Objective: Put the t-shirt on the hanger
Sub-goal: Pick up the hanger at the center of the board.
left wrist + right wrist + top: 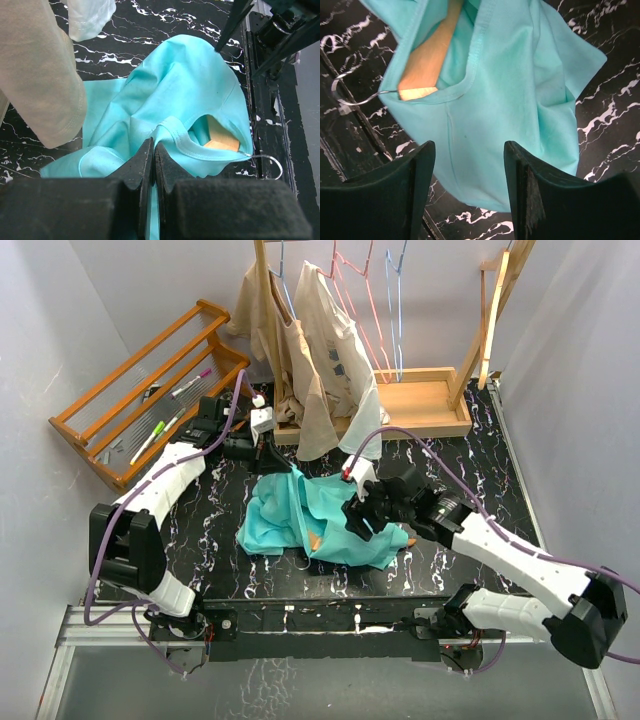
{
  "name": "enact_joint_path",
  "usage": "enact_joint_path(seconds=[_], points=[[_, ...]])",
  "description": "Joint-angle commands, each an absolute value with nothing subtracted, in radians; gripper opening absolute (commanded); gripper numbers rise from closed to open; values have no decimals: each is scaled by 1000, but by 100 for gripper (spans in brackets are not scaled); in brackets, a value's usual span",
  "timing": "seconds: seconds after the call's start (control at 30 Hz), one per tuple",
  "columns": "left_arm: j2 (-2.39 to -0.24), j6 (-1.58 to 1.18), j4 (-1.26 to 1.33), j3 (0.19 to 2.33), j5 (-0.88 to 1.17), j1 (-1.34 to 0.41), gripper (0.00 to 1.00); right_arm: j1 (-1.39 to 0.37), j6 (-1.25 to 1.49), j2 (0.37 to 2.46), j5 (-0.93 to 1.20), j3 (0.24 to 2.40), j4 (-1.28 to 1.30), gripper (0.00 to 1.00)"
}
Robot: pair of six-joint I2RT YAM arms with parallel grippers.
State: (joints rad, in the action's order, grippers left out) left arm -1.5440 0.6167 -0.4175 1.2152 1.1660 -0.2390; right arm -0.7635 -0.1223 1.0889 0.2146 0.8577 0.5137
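Left hand [153,152] pinches t-shirt [170,85]; right hand [468,160] open above; hanger [427,57] inside.

Soft matt teal cloth t-shirt [520,90], smooth light wooden hanger [427,55], glossy black marbled table [600,20]

The t-shirt [300,515] lies heaped at the middle of the table [480,455], with the hanger [427,60] partly inside it. Behind it sits a tray [425,405], shirts [320,350] hanging over its left end. A rack [150,390] stands far left.
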Motion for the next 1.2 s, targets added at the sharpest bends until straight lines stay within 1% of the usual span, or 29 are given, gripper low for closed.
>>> enact_joint_path(seconds=[0.0,0.13,0.27,0.37,0.5,0.67,0.77,0.93,1.17], points=[[-1545,613,-392,1249,1191,-238,0,-823,-87,1017,138,945,526,60],[-1557,594,-379,1253,1189,-239,0,-972,-79,1055,-4,982,554,60],[-1569,582,-376,1266,1190,-239,0,-1136,-61,1168,-163,984,529,61],[-1567,575,-372,1266,1189,-238,0,-1250,-57,1232,-301,957,443,61],[-1573,569,-376,1269,1195,-239,0,-1312,-90,1269,-420,906,304,61],[-1573,570,-382,1265,1203,-238,0,-1335,-165,1330,-448,872,146,60],[-1568,566,-378,1260,1204,-239,0,-1346,-197,1391,-427,881,77,60],[-1567,563,-381,1263,1206,-239,0,-1365,-224,1476,-353,923,48,60],[-1568,560,-380,1268,1214,-239,0,-1395,-233,1499,-291,928,34,59]])
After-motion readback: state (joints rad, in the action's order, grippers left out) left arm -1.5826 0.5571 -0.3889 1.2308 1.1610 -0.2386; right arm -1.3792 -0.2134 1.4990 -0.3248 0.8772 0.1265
